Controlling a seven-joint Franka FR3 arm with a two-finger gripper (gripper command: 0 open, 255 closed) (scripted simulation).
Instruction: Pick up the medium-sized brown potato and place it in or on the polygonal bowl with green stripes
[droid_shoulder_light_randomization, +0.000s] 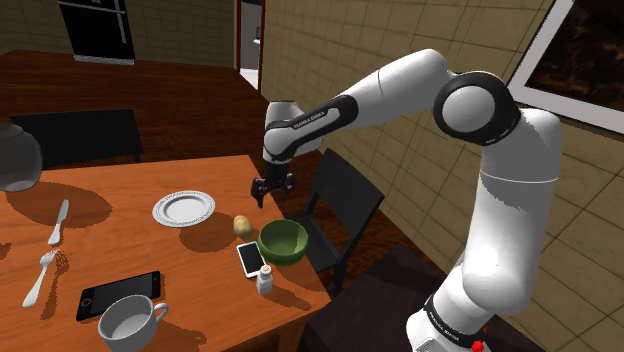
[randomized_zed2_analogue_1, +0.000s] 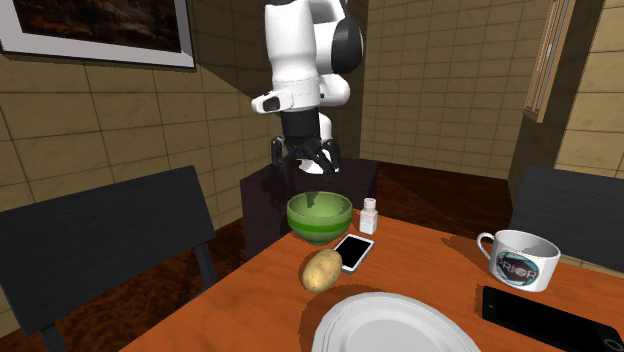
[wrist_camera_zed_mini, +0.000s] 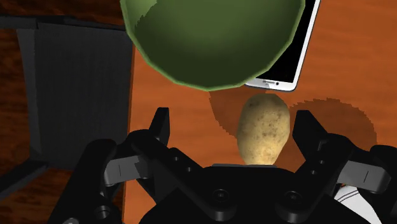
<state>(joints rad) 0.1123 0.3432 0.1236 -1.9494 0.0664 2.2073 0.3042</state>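
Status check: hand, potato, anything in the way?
Hand open, above the table. Potato on table beside bowl, untouched. Phone close by, not blocking.

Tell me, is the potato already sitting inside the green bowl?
No, the potato lies on the table just outside the bowl, next to the phone.

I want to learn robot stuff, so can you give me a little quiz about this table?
1. True or false: the hand is holding the potato.
2. Which is nearest the potato? A) mug B) green bowl C) fork
3. Fill in: the hand's fingers are ___.
Key: 1 false, the potato lies on the table; 2 B; 3 open.
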